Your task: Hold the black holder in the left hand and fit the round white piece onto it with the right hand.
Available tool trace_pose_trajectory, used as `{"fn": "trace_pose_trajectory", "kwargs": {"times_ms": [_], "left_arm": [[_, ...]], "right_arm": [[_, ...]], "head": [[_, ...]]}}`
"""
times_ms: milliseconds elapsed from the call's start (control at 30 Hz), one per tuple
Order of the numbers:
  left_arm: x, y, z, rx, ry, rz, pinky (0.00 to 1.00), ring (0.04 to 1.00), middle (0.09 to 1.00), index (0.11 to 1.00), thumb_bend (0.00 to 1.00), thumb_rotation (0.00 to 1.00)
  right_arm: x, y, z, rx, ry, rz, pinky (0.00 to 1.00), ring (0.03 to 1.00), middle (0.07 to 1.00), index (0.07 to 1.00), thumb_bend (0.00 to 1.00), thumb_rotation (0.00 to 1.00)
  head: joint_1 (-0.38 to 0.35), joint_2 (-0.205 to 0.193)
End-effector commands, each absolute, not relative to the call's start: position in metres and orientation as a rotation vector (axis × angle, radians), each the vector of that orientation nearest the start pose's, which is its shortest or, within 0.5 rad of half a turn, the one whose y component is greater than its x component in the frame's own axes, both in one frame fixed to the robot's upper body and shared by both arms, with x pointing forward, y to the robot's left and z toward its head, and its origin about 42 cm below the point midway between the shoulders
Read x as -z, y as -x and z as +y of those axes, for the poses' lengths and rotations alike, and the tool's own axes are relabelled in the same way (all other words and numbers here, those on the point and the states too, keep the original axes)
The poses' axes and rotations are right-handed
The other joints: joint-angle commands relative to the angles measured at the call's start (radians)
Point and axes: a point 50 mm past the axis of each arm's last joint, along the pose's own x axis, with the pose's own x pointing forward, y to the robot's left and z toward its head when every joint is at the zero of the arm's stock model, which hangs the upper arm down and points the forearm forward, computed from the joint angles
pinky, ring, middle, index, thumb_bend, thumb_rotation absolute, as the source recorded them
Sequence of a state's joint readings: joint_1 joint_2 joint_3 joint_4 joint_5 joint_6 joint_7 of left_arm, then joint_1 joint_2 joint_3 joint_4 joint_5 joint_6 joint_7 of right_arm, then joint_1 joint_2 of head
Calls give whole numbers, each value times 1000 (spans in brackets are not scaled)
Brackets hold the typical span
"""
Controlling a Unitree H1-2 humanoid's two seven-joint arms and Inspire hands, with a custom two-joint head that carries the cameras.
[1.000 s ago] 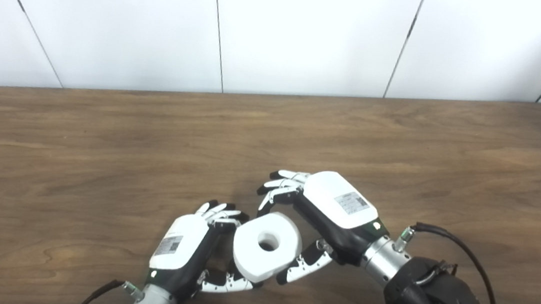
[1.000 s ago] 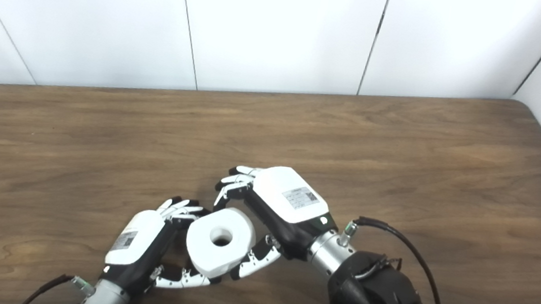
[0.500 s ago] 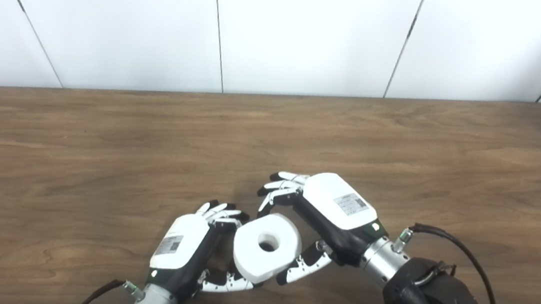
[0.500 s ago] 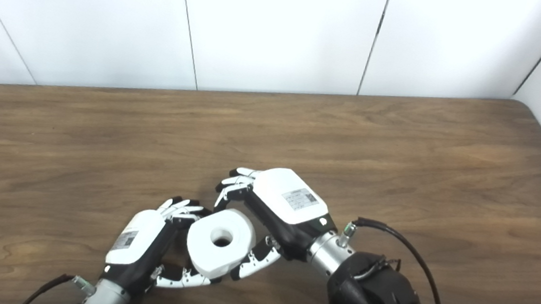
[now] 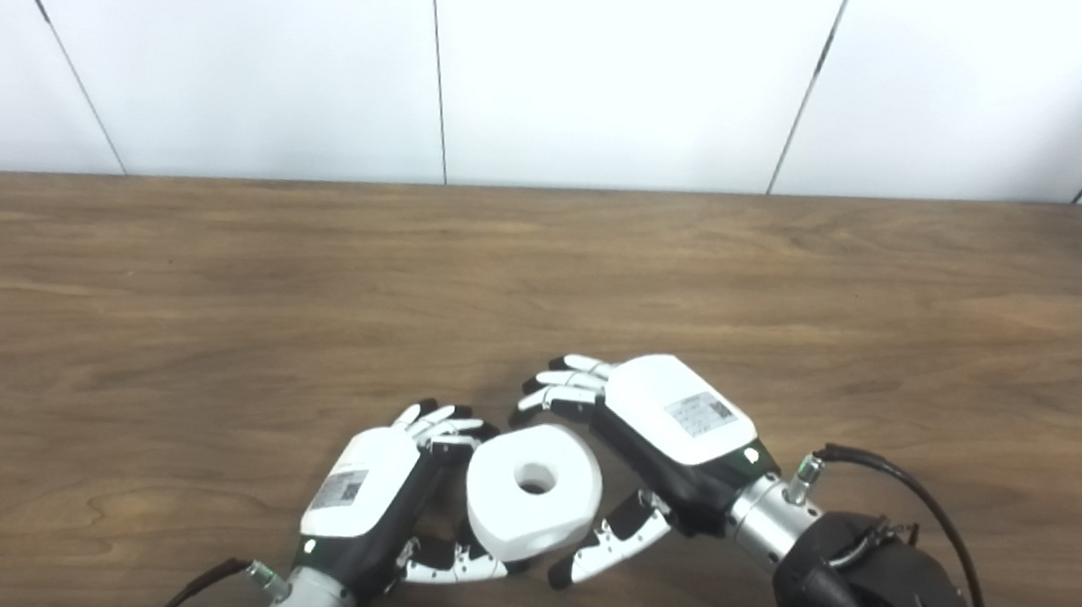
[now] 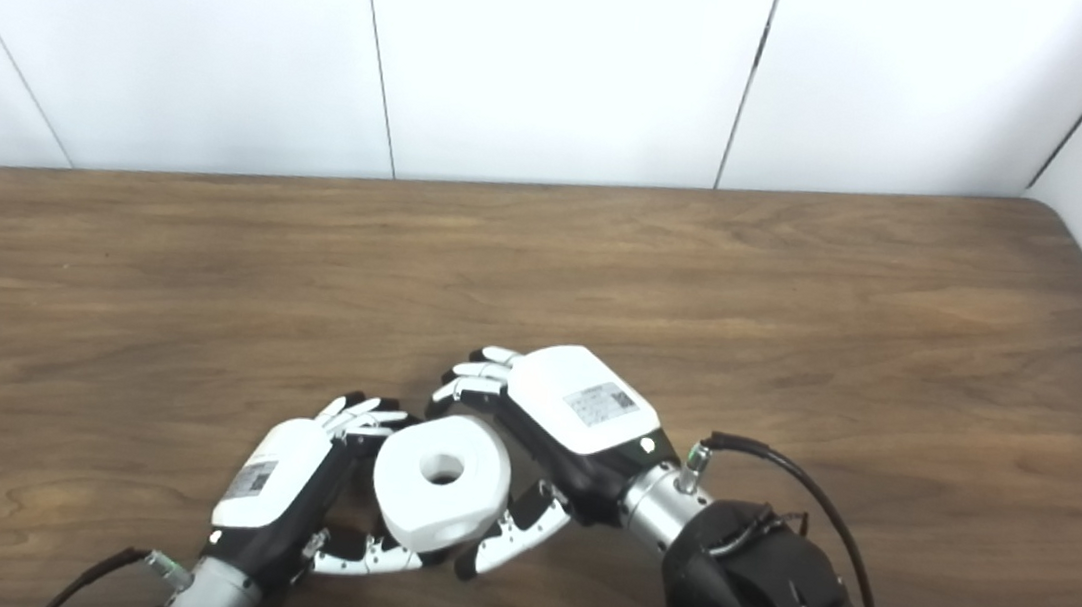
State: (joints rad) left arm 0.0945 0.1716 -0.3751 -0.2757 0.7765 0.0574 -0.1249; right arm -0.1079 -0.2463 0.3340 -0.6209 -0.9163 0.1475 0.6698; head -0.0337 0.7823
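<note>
Left eye view: your round white piece sits low and centre over the counter, its bore facing up and toward the camera. The left robot hand cups it from the left, fingers curled behind its top edge and thumb reaching under its lower rim. The black holder itself cannot be made out; it is presumably hidden behind the piece, inside that left grip, so you should treat its seating as unconfirmed. The right robot hand stands just beside the piece on the right, its fingers apart and clear of the top edge, its thumb splayed below with a visible gap to the rim. It grips nothing.

Judgement: the fitting step looks done or nearly done, since the piece stays put without the right robot hand. What remains is to confirm the seat and clear the right arm.

Right eye view: the same arrangement, offset. The white piece rests against the left robot hand, which is closed around the assembly. The right robot hand is open, palm turned down and left toward the piece, wrist angled up from the lower right. No contact between it and the piece is evident
</note>
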Motion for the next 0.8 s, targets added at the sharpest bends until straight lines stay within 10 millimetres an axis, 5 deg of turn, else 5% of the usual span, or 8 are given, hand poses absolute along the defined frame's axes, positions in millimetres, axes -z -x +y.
{"fn": "trace_pose_trajectory", "kwargs": {"times_ms": [0,767], "left_arm": [[-115,-227,159,439,-888,-121,949,886,802,483,522,51],[-108,-233,161,443,-890,-115,958,881,785,483,522,52]], "right_arm": [[-248,-248,-163,-558,1157,-371,835,949,912,994,1000,361],[-274,-243,-177,-530,1131,-398,866,995,981,1000,1000,481]], "head": [[-3,0],[-5,-16]]}}
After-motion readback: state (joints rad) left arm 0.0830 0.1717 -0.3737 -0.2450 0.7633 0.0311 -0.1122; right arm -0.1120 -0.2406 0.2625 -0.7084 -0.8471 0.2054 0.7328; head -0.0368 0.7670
